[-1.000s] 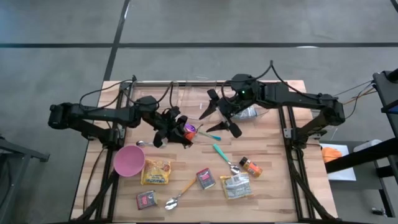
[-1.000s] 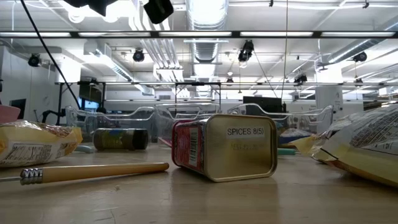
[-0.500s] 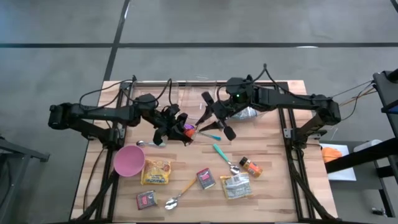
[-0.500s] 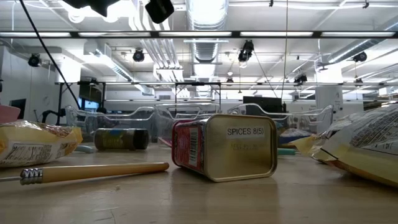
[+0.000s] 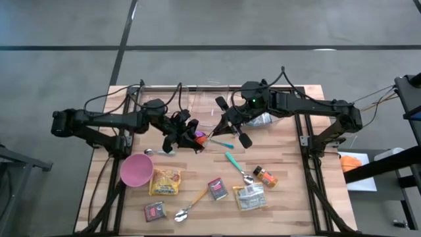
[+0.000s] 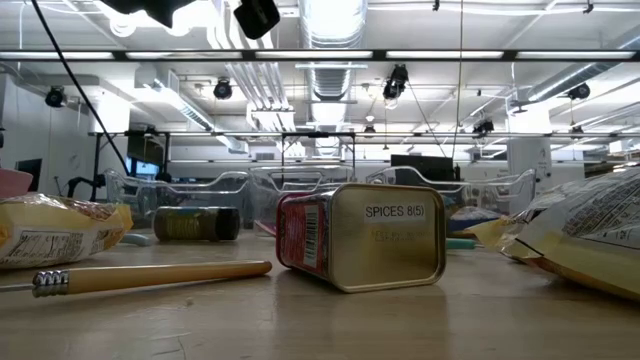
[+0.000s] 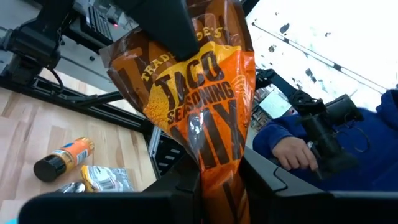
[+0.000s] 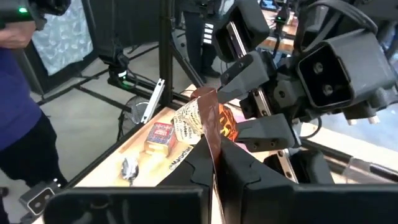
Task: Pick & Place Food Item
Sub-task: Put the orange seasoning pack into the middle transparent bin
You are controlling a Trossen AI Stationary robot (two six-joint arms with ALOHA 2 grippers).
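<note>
Wooden table (image 5: 289, 164) under both arms, and the orange taco seasoning packet (image 7: 198, 106) hangs above its middle. The left gripper (image 5: 187, 137) pinches one end, the right gripper (image 5: 220, 131) has its fingers clamped on the other edge. Spoons, spice jar (image 5: 265, 176) and pink bowl (image 5: 136, 170) lie nearby.

2 hands (image 5: 186, 134) (image 5: 216, 135) clamped, facing.

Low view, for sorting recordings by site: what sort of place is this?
Probably a robotics lab or workshop hall: exposed ceiling ducts and strip lights overhead, further workbenches with clear bins behind the wooden table.
</note>
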